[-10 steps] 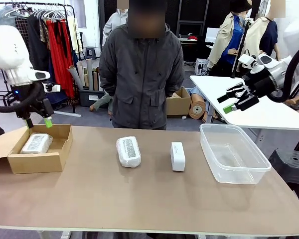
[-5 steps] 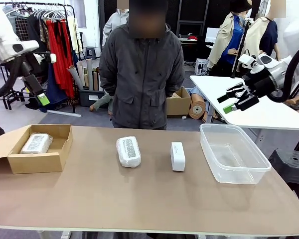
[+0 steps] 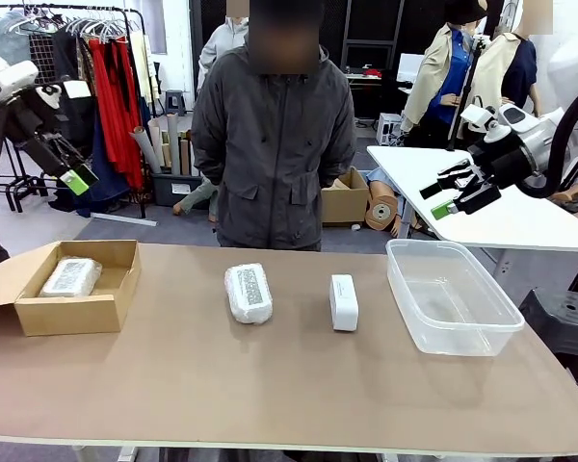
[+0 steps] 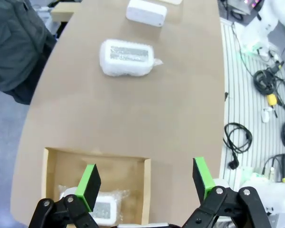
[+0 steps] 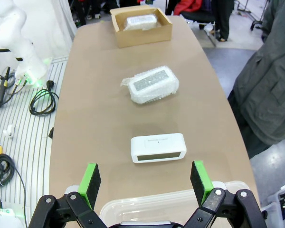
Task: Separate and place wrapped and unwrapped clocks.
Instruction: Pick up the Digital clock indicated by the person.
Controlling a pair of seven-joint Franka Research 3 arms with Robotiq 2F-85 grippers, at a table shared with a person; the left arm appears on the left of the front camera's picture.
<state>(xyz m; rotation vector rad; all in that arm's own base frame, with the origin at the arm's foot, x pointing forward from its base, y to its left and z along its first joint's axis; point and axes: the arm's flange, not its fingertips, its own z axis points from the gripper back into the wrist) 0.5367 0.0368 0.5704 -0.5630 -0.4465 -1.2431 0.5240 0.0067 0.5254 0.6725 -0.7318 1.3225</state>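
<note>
**Finding.** One crinkly clear-plastic-wrapped clock with a grey speckled face (image 3: 70, 276) lies inside the open brown cardboard box (image 3: 77, 313). A second wrapped clock (image 3: 249, 293) of the same kind lies on the tan table (image 3: 270, 385), to the robot's right of the box and well apart from it. The bare smooth white rounded clock (image 3: 344, 301) lies farther from the box again. The empty clear plastic tub (image 3: 451, 295) stands farthest from it.

**Grippers.** The left gripper (image 4: 145, 181) has its jaws wide with nothing held, raised above the box. The right gripper (image 5: 145, 181) is the same, raised above the tub at the end away from the box.

**Assessment.** Sorting is part done. The step in hand appears to be fetching the second wrapped clock. The next move calls for a descent squarely across its short width, allowing for slippery, yielding film.
</note>
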